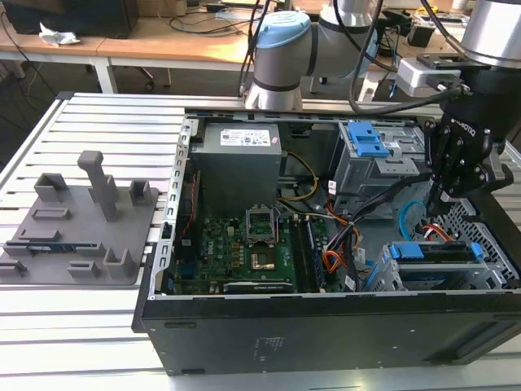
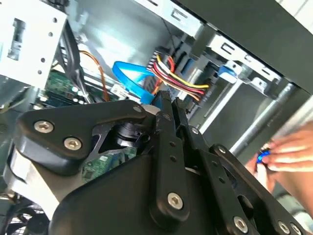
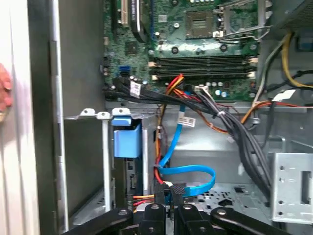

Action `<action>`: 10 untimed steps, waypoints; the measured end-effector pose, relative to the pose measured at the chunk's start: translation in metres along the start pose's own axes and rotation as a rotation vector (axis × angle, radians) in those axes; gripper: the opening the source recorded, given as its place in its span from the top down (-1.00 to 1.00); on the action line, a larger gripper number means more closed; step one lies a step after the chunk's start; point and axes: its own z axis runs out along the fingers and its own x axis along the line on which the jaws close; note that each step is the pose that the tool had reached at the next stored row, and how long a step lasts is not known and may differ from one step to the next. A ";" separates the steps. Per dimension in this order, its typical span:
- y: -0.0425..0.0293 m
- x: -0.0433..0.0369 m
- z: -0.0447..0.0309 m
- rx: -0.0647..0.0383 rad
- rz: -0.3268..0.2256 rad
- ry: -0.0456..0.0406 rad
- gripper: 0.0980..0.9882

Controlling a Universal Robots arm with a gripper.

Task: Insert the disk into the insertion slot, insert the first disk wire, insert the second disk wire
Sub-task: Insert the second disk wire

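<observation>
- Black PC case [image 1: 326, 334], front wall closest to the exterior camera, lying open-side-up on the slatted white table [image 1: 98, 122]; biggest thing in the scene.
- UR arm [image 1: 281, 57] reaches in from the far side; black wrist section hangs over the exterior view's right end of the case.
- Green motherboard [image 1: 236, 252] lies on the case floor toward the exterior view's left, grey power supply [image 1: 240, 163] behind it.
- Grey foam fixture tray [image 1: 81, 220] sits on the table at the exterior view's left, right beside the case.
- Insertion slot [image 1: 431, 277]: grey metal cage in the near corner at the exterior view's right. Disk [image 1: 435, 252] is already seated in it, blue carrier edge showing along the top.
- Upper drive bay with blue latch [image 1: 366, 140] stands behind the slot, toward the rear wall.
- Gripper [image 1: 438, 202] is down inside the case just above and behind the slot. In the first wrist view its fingers [image 3: 177, 196] are pinched narrow on a small black connector [image 3: 178, 188] at the end of the blue flat cable [image 3: 195, 171].
- That blue cable loops just beside the red/yellow/black wire bundle [image 2: 178, 78].
- A person's hand [image 2: 286, 156] sits at the case edge in the second wrist view, holding something small and blue; can't tell what.
</observation>
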 end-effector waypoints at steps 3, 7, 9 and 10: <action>-0.0001 0.0149 0.0021 -0.001 0.003 -0.0540 0.86; -0.0002 0.0317 0.0046 -0.001 0.004 -0.0849 0.86; -0.0003 0.0349 0.0052 -0.001 0.004 -0.0895 0.86; -0.0003 0.0349 0.0052 -0.001 0.004 -0.0895 0.86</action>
